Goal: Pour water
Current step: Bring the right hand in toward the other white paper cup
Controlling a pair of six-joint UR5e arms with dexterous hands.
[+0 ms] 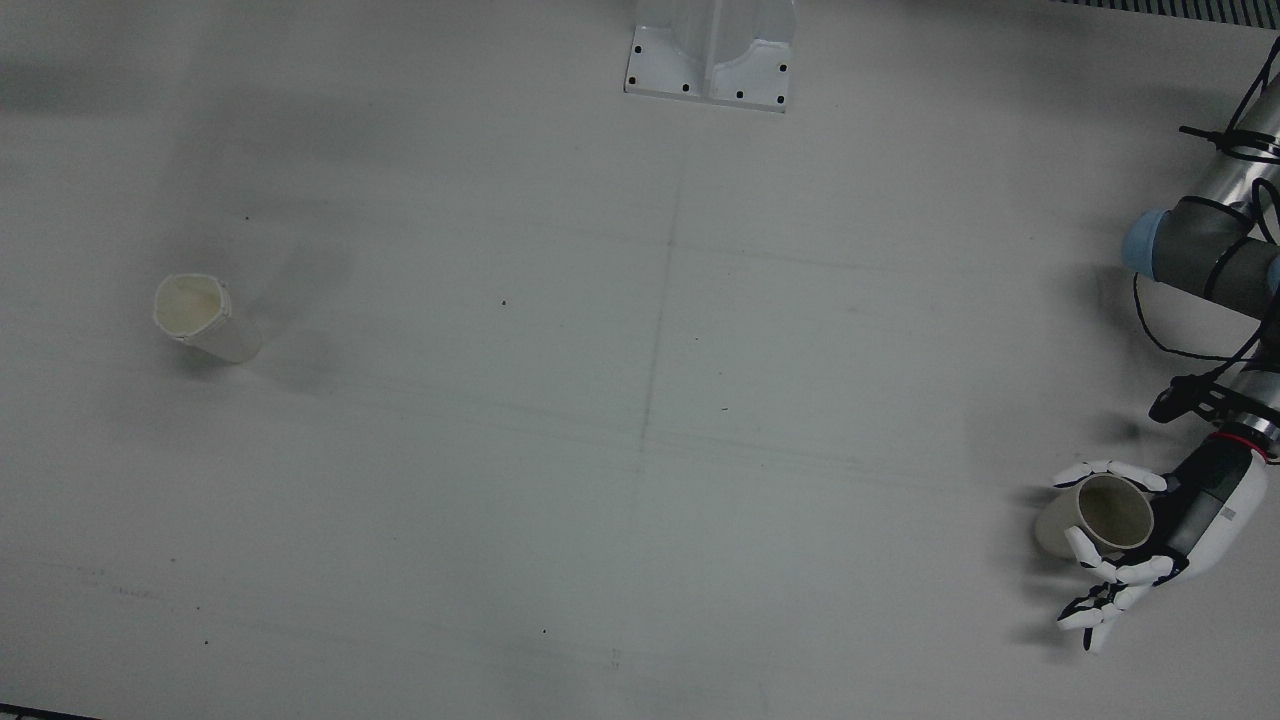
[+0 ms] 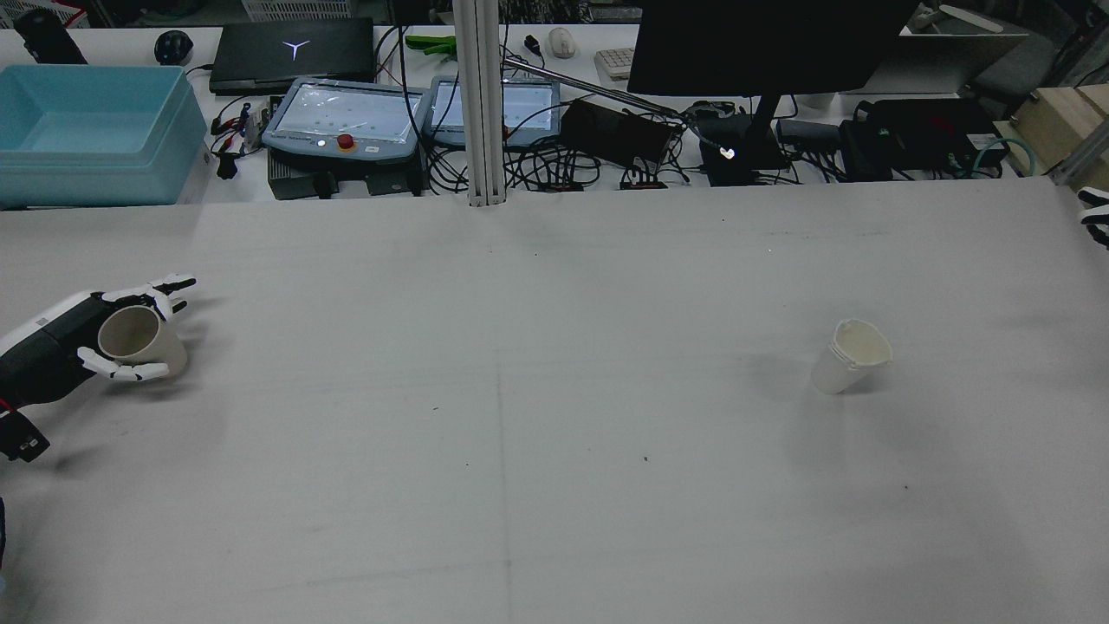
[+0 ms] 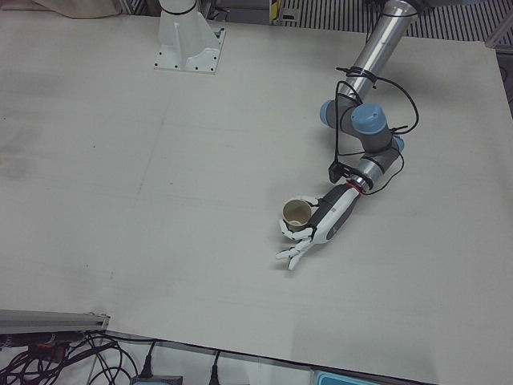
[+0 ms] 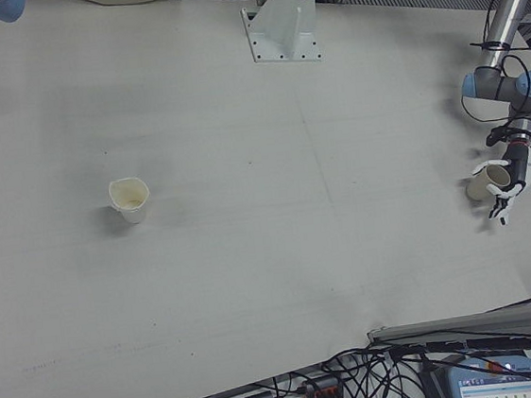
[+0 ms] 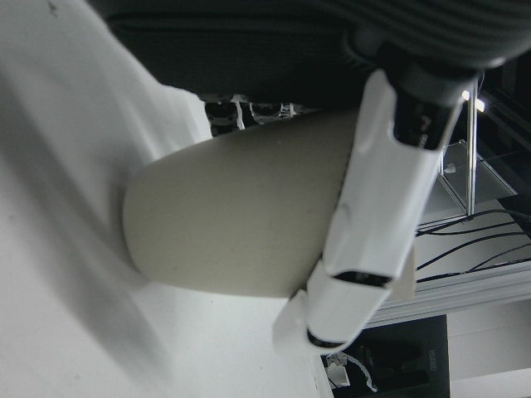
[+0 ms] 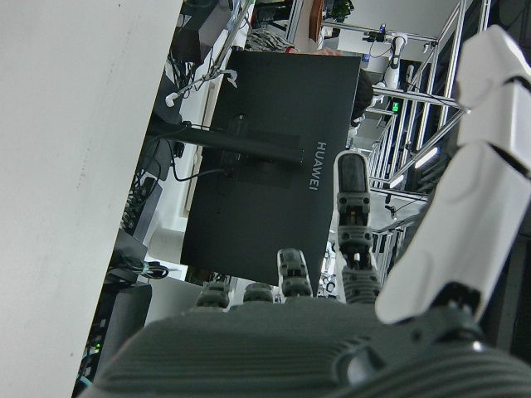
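Note:
A beige paper cup (image 1: 1095, 515) is well in from the table's edge on my left side, also in the rear view (image 2: 139, 338) and left-front view (image 3: 295, 213). My left hand (image 1: 1160, 545) is shut on it, thumb on one side and fingers on the other, with some fingers stretched past it. In the left hand view a finger (image 5: 382, 215) lies across the cup wall (image 5: 232, 224). A white paper cup (image 1: 195, 318) with a dented rim stands alone on the other half (image 2: 851, 355). My right hand (image 2: 1093, 217) shows at the rear view's right edge, far from it, fingers apart and empty (image 6: 290, 348).
An arm pedestal (image 1: 712, 60) stands at the table's back middle. Beyond the table's far edge in the rear view are a blue bin (image 2: 87, 130), teach pendants (image 2: 346, 121), cables and a black monitor (image 2: 762, 43). A vertical post (image 2: 481, 104) rises there.

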